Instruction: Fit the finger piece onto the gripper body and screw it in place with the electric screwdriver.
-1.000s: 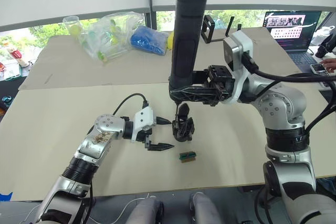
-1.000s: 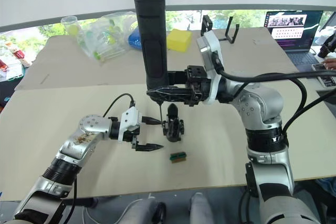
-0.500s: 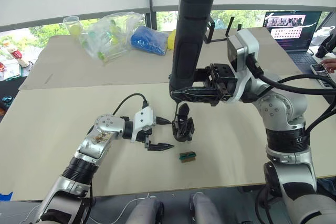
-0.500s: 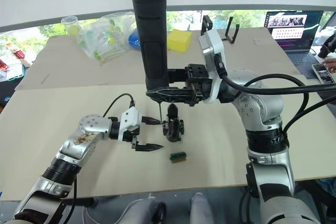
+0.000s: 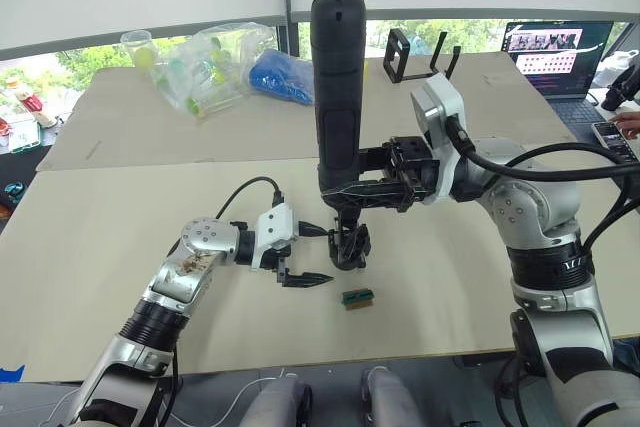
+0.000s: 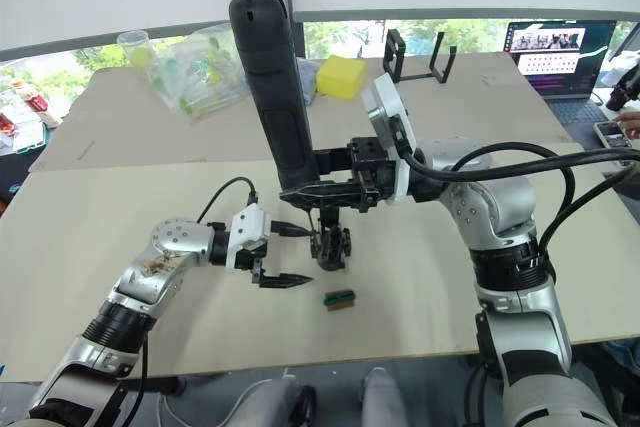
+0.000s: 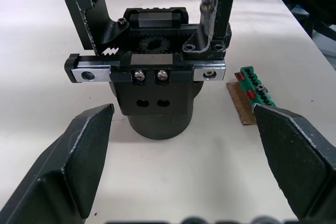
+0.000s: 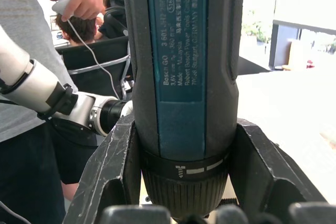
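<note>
right gripper (image 5: pixel 345 193) clamped on the electric screwdriver (image 5: pixel 336 87) near its bit end; driver roughly upright, rounded end up and leaning slightly toward the robot's left; it stands directly over the gripper body (image 5: pixel 349 243), bit end close above it, contact not discernible; gripper body stands on its round base on the table (image 5: pixel 120 237), mid-table between the two arms; in the left wrist view its rail, two screws and gear face the camera, black finger parts rising from both ends of the rail, so can't tell the finger piece apart from them; left gripper (image 5: pixel 305 254) jaws wide apart, empty, just beside the gripper body on the robot's left, fingers not touching it; small green block (image 5: pixel 357 297) lies on the table near the body, apart from it
</note>
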